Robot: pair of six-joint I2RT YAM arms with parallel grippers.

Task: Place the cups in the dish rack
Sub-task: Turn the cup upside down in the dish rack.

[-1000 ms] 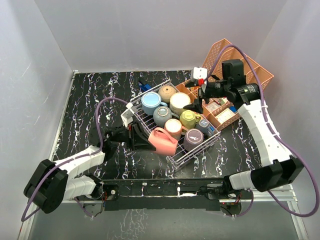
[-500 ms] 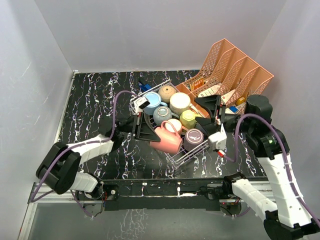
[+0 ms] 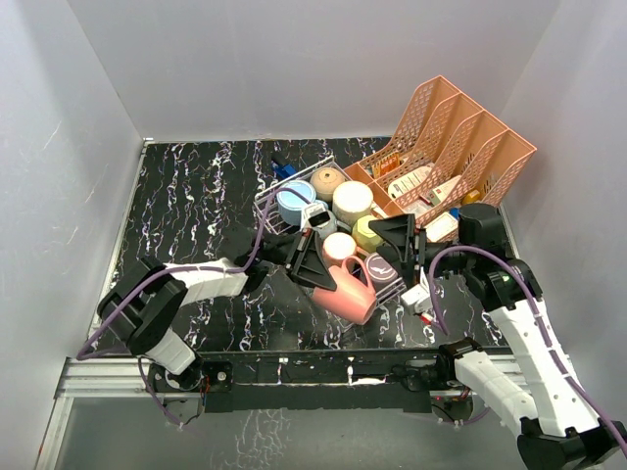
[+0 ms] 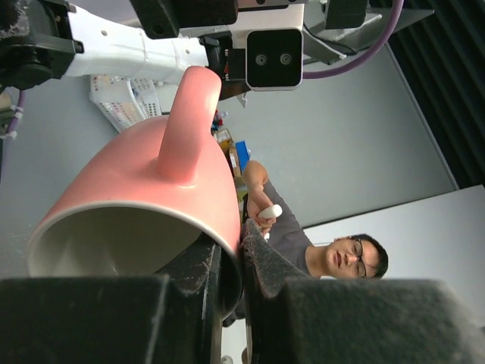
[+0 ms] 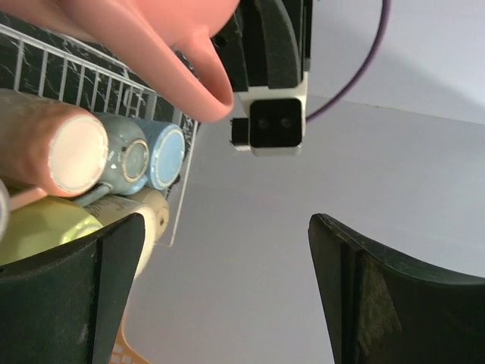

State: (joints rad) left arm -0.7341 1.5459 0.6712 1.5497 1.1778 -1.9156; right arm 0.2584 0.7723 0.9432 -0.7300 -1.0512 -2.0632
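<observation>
A pink ceramic handled mug (image 4: 144, 189) is pinched by its wall, at the rim, between the closed fingers of the left end effector (image 4: 231, 262) and is held tilted. From above, it is seen at the near edge of the silvery wire-grid dish rack (image 3: 265, 211); whether it hangs over the wire or just outside it cannot be settled. The right end effector (image 5: 226, 227) is spread wide and empty, close to the mug. Within the rack, a light blue cup (image 3: 294, 204), a tan cup (image 3: 328, 181), a cream cup (image 3: 353, 201), a yellow cup (image 3: 368, 233), a peach cup (image 3: 339, 247) and a mauve cup (image 3: 382, 267) are stowed. The task is judged nearly done: only the held mug appears to be left.
</observation>
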